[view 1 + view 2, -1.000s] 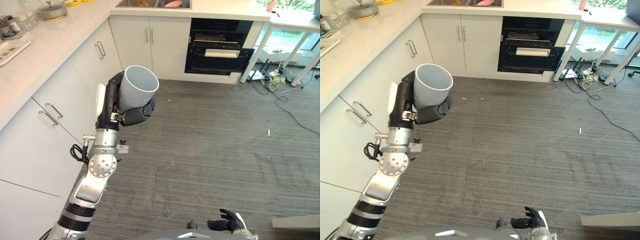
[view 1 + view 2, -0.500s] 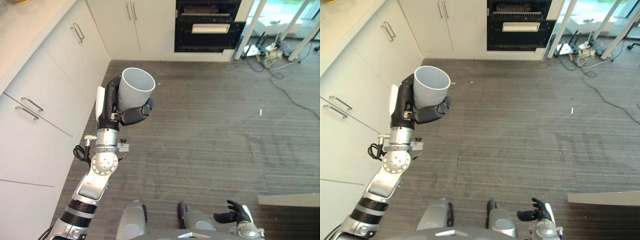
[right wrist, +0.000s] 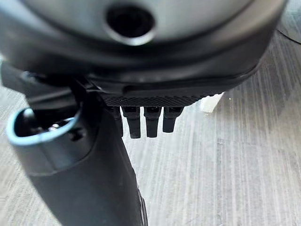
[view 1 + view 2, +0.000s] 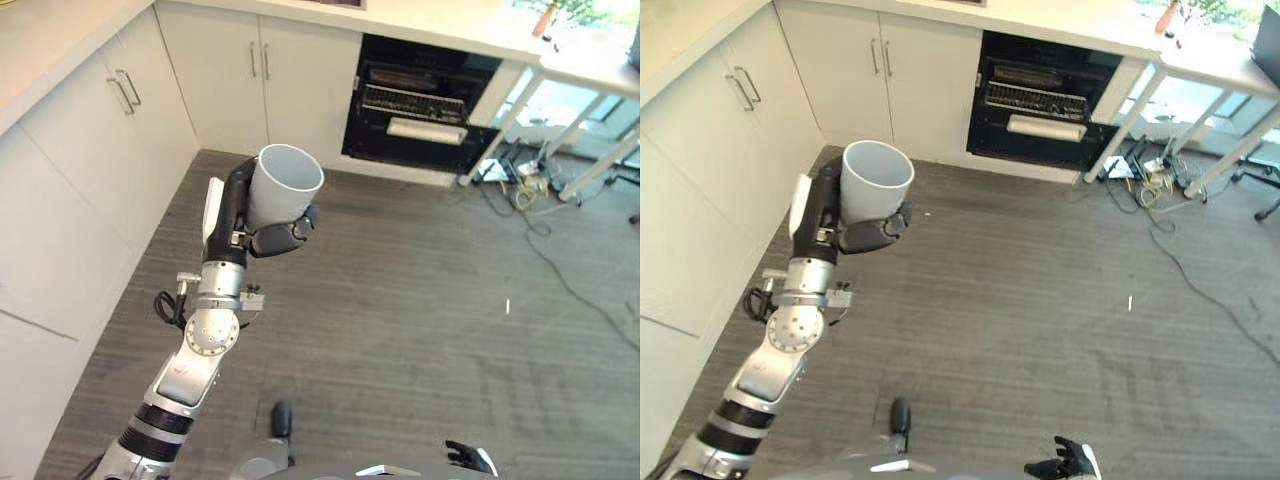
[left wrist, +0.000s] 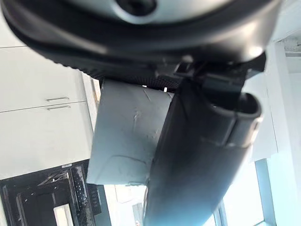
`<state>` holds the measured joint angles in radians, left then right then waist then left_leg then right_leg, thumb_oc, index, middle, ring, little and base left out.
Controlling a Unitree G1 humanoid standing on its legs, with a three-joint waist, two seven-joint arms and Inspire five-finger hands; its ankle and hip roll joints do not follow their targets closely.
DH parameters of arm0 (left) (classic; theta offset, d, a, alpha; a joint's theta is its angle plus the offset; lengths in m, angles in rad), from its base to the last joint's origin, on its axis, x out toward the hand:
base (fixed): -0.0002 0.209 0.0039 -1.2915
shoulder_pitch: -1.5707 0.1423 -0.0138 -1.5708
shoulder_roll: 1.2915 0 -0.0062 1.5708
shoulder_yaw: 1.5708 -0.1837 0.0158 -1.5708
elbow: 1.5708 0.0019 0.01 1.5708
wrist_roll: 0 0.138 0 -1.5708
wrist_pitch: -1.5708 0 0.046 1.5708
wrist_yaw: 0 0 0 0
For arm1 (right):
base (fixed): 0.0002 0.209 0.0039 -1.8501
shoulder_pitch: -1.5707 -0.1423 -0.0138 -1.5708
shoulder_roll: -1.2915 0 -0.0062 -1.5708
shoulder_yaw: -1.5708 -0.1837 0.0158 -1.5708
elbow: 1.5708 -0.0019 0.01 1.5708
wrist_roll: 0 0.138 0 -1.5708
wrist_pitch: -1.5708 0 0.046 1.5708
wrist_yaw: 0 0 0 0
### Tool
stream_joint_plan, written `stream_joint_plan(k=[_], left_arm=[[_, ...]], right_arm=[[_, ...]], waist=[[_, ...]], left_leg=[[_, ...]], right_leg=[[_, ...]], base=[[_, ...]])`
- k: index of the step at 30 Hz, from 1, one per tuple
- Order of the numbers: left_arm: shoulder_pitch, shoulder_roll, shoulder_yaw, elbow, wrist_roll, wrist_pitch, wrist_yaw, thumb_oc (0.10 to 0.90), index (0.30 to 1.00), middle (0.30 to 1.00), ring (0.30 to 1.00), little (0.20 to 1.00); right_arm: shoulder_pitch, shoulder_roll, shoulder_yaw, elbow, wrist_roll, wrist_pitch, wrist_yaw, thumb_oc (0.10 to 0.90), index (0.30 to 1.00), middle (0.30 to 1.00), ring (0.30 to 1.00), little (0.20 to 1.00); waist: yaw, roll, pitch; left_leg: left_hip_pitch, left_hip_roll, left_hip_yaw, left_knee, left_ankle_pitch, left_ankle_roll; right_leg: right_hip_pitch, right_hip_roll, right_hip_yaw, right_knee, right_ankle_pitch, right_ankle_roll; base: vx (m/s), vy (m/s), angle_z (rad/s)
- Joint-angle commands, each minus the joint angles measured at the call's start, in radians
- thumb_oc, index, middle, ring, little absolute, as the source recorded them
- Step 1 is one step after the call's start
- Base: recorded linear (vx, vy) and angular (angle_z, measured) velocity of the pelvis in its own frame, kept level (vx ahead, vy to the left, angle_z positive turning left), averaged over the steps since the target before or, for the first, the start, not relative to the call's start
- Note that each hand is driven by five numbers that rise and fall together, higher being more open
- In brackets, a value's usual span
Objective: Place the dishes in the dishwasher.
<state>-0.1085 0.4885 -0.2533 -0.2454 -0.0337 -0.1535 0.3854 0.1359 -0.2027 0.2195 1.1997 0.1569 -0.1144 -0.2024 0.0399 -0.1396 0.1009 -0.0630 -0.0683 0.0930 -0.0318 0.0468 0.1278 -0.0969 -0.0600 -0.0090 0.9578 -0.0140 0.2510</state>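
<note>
Left eye view shows the left hand (image 4: 262,225) wrapped around a pale grey cup (image 4: 283,189), fingers curled behind it and thumb across its near side, so the cup rides upright with its mouth up, raised over the grey floor (image 4: 420,300). In the left wrist view the same cup (image 5: 127,136) sits against the palm with the thumb laid along its side. White cabinets (image 4: 90,160) run along the robot's left and turn the corner ahead, where the dishwasher (image 4: 425,105) stands open beneath the counter, its rack (image 4: 412,103) visible inside the dark cavity. The cup is well apart from that opening, with a stretch of bare floor between them. The right hand (image 3: 141,120) hangs low by the robot's side, its fingers loosely relaxed and holding nothing. As a judgement, the task is at the carrying stage: this dish is picked up and secure, but the approach to the dishwasher and the setting of the cup into the rack are left to do.
</note>
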Motion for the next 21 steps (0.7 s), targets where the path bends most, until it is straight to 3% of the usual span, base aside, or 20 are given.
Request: stream_joint_plan(k=[1, 2, 3, 4, 5, 7, 9, 10, 11, 12, 13, 15, 16, 17, 19, 21], left_arm=[[-0.143, 0.024, 0.040, -0.106, 0.045, -0.084, -0.008, 0.400, 0.300, 0.300, 0.300, 0.300], [-0.143, 0.012, 0.031, -0.097, 0.037, -0.086, -0.009, 0.400, 0.300, 0.300, 0.300, 0.300], [-0.142, 0.011, 0.031, -0.096, 0.037, -0.086, -0.010, 0.400, 0.300, 0.300, 0.300, 0.300], [-0.143, 0.002, 0.028, -0.089, 0.027, -0.086, -0.015, 0.400, 0.300, 0.300, 0.300, 0.300], [-0.146, -0.004, 0.024, -0.081, 0.022, -0.089, -0.017, 0.400, 0.300, 0.300, 0.300, 0.300], [-0.156, -0.024, 0.004, -0.056, -0.013, -0.096, -0.025, 0.400, 0.300, 0.300, 0.300, 0.300], [-0.159, -0.031, -0.005, -0.044, -0.017, -0.093, -0.028, 0.400, 0.300, 0.300, 0.300, 0.300], [-0.155, -0.035, -0.008, -0.041, -0.011, -0.089, -0.026, 0.400, 0.300, 0.300, 0.300, 0.300], [-0.147, -0.042, 0.002, -0.047, 0.006, -0.085, -0.034, 0.400, 0.300, 0.300, 0.300, 0.300], [-0.147, -0.042, 0.002, -0.047, 0.006, -0.085, -0.034, 0.400, 0.300, 0.300, 0.300, 0.300], [-0.146, -0.056, 0.003, -0.030, -0.009, -0.096, -0.031, 0.400, 0.300, 0.300, 0.300, 0.300], [-0.146, -0.056, 0.003, -0.030, -0.009, -0.096, -0.031, 0.400, 0.300, 0.300, 0.300, 0.300], [-0.164, -0.071, -0.005, -0.031, -0.032, -0.105, -0.030, 0.400, 0.300, 0.300, 0.300, 0.300], [-0.166, -0.070, -0.005, -0.030, -0.047, -0.110, -0.043, 0.400, 0.300, 0.300, 0.300, 0.300], [-0.164, -0.072, -0.018, -0.024, -0.074, -0.103, -0.059, 0.400, 0.300, 0.300, 0.300, 0.300], [-0.161, -0.074, -0.018, -0.015, -0.097, -0.097, -0.060, 0.400, 0.300, 0.300, 0.300, 0.300]], right_arm=[[-0.081, -0.027, 0.016, -0.037, -0.016, -0.005, -0.007, 0.800, 0.900, 0.900, 0.900, 0.900], [-0.078, -0.025, 0.013, -0.038, -0.001, -0.010, -0.004, 0.800, 0.900, 0.900, 0.900, 0.900], [-0.078, -0.027, 0.013, -0.038, 0.000, -0.010, -0.004, 0.800, 0.900, 0.900, 0.900, 0.900], [-0.071, -0.028, 0.012, -0.043, 0.009, -0.014, 0.001, 0.800, 0.900, 0.900, 0.900, 0.900], [-0.071, -0.032, 0.011, -0.041, 0.012, -0.016, 0.001, 0.800, 0.900, 0.900, 0.900, 0.900], [-0.050, -0.047, -0.017, -0.039, 0.053, -0.024, -0.009, 0.800, 0.900, 0.900, 0.900, 0.900], [-0.048, -0.050, -0.025, -0.033, 0.064, -0.022, -0.016, 0.800, 0.900, 0.900, 0.900, 0.900], [-0.049, -0.056, -0.033, -0.023, 0.071, -0.019, -0.021, 0.800, 0.900, 0.900, 0.900, 0.900], [-0.040, -0.057, -0.043, -0.010, 0.094, -0.018, -0.016, 0.800, 0.900, 0.900, 0.900, 0.900], [-0.040, -0.057, -0.043, -0.010, 0.094, -0.018, -0.016, 0.800, 0.900, 0.900, 0.900, 0.900], [-0.053, -0.069, -0.055, -0.009, 0.119, -0.020, -0.011, 0.800, 0.900, 0.900, 0.900, 0.900], [-0.053, -0.069, -0.055, -0.009, 0.119, -0.020, -0.011, 0.800, 0.900, 0.900, 0.900, 0.900], [-0.060, -0.080, -0.080, -0.014, 0.141, -0.028, -0.015, 0.800, 0.900, 0.900, 0.900, 0.900], [-0.065, -0.100, -0.087, -0.029, 0.150, -0.033, -0.023, 0.800, 0.900, 0.900, 0.900, 0.900], [-0.098, -0.118, -0.083, -0.033, 0.138, -0.028, -0.037, 0.800, 0.900, 0.900, 0.900, 0.900], [-0.107, -0.124, -0.080, -0.050, 0.146, -0.032, -0.049, 0.800, 0.900, 0.900, 0.900, 0.900]], waist=[[-0.027, 0.058, 0.038], [-0.051, 0.077, 0.058], [-0.058, 0.075, 0.058], [-0.078, 0.089, 0.067], [-0.092, 0.093, 0.067], [-0.143, 0.069, 0.060], [-0.153, 0.068, 0.055], [-0.156, 0.071, 0.050], [-0.155, 0.063, 0.015], [-0.155, 0.063, 0.015], [-0.164, 0.068, 0.006], [-0.165, 0.067, 0.006], [-0.181, 0.055, 0.010], [-0.169, 0.026, 0.023], [-0.143, 0.010, 0.041], [-0.124, 0.012, 0.047]], left_leg=[[0.005, 0.062, -0.073, -0.055, 0.005, -0.099], [0.055, 0.063, -0.107, -0.055, -0.010, -0.099], [0.056, 0.058, -0.113, -0.055, -0.013, -0.099], [0.088, 0.060, -0.137, -0.055, -0.027, -0.101], [0.111, 0.058, -0.154, -0.055, -0.038, -0.106], [0.186, 0.022, -0.211, -0.055, -0.100, -0.126], [0.211, 0.019, -0.222, -0.055, -0.122, -0.129], [0.235, 0.021, -0.226, -0.055, -0.140, -0.131], [0.260, 0.022, -0.208, -0.055, -0.125, -0.135], [0.260, 0.022, -0.208, -0.055, -0.125, -0.135], [0.251, 0.013, -0.189, 0.084, -0.092, -0.168], [0.250, 0.013, -0.189, 0.085, -0.092, -0.168], [0.176, 0.013, -0.105, 0.279, -0.054, -0.219], [0.088, 0.018, -0.048, 0.484, -0.002, -0.272], [0.014, 0.069, -0.022, 0.587, 0.003, -0.268], [-0.019, 0.104, -0.016, 0.510, -0.029, -0.241]], right_leg=[[0.074, 0.071, 0.022, -0.262, 0.213, -0.031], [-0.038, 0.094, 0.013, -0.285, 0.157, -0.057], [-0.038, 0.089, 0.007, -0.278, 0.148, -0.057], [-0.108, 0.094, -0.022, -0.329, 0.071, -0.091], [-0.126, 0.098, -0.044, -0.409, 0.037, -0.104], [-0.134, 0.113, -0.036, -0.764, 0.035, -0.115], [-0.124, 0.120, -0.046, -0.837, 0.052, -0.114], [-0.111, 0.116, -0.097, -0.870, 0.072, -0.115], [-0.048, 0.110, -0.097, -0.891, 0.077, -0.143], [-0.048, 0.110, -0.097, -0.891, 0.077, -0.143], [0.021, 0.133, -0.027, -0.911, 0.069, -0.175], [0.020, 0.133, -0.027, -0.911, 0.069, -0.175], [0.059, 0.109, -0.041, -0.927, 0.070, -0.188], [0.127, 0.086, -0.035, -0.967, 0.054, -0.205], [0.192, 0.076, -0.016, -1.007, 0.035, -0.219], [0.230, 0.070, 0.017, -1.033, 0.026, -0.213]], base=[[0.46, 0.232, 1.35], [0.29, 0.123, 1.34], [0.52, 0.168, 0.84], [0.40, 0.058, 0.48], [0.63, 0.052, 0.62], [0.70, -0.010, 0.93], [0.43, -0.005, 1.08], [0.53, -0.037, 1.05], [0.38, -0.037, 0.74], [0.44, -0.042, 0.07], [0.22, -0.005, -0.14], [0.16, -0.010, -0.15], [0.25, -0.074, -0.14], [0.37, -0.096, 0.09], [0.33, -0.051, -0.16], [0.30, 0.100, -0.70]])
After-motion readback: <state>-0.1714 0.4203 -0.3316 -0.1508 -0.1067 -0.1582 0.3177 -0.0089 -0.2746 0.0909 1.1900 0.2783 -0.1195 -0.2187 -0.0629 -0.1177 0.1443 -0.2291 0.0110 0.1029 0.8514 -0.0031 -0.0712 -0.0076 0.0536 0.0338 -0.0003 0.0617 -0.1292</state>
